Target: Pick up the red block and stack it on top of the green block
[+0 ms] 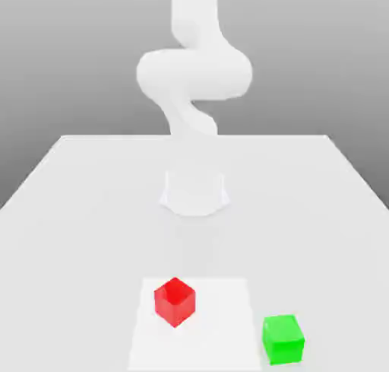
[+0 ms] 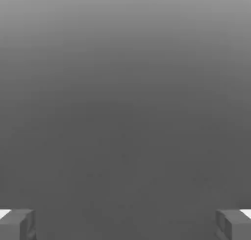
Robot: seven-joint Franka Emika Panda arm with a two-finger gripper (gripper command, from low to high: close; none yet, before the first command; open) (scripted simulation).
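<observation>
Claw point(image 2: 125, 224) spread wide, nothing btwn; red block point(image 1: 175, 300) near green block point(image 1: 283, 338), apart

red cube block point(image 1: 175, 301): plain saturated red, smooth faces, matt with faint shading between sides; looks like plastic.
green cube block point(image 1: 283, 338): plain bright green, smooth, matt, plastic-looking; near the tabletop's front edge.
white flat tabletop point(image 1: 76, 211): smooth, matt, no grain or texture.
paler square patch of tabletop point(image 1: 220, 325): same smooth finish, slightly brighter.
white rounded robot arm point(image 1: 194, 70): smooth, soft sheen, moulded-plastic look.
grey blocky fingertips point(image 2: 18, 224): matt grey, flat-faced, lighter upper edge.
</observation>
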